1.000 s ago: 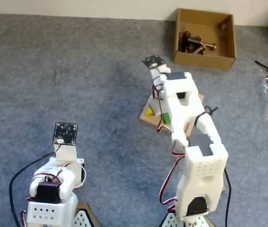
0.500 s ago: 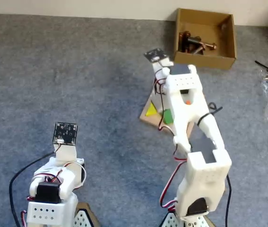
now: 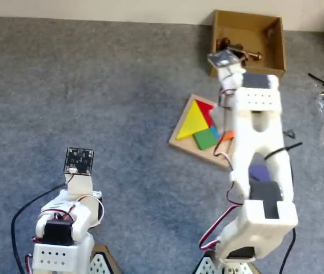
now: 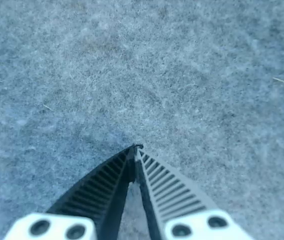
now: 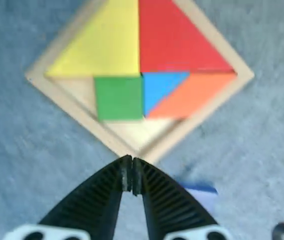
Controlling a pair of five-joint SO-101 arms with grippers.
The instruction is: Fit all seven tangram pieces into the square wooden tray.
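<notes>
In the high view the right arm has swung off the square wooden tray (image 3: 176,142) toward the upper right of the frame within the last second, uncovering the tray just right of centre. The left arm has not moved, low at the left; the left gripper (image 4: 134,151) hangs over bare grey carpet (image 3: 64,74) with its jaws together and empty.

The right gripper (image 5: 132,176) is also closed on nothing, its tips over the tray's near corner. 5 pieces sit flush in the tray:
- yellow large triangle (image 5: 101,50)
- red large triangle (image 5: 177,40)
- green square (image 5: 117,97)
- blue small triangle (image 5: 159,86)
- orange piece (image 5: 194,95)

2 patches of bare wood remain, so 2 pieces are likely still to go. A violet-blue flat piece (image 5: 198,192) lies on the carpet just outside the tray, probably the next pick.
</notes>
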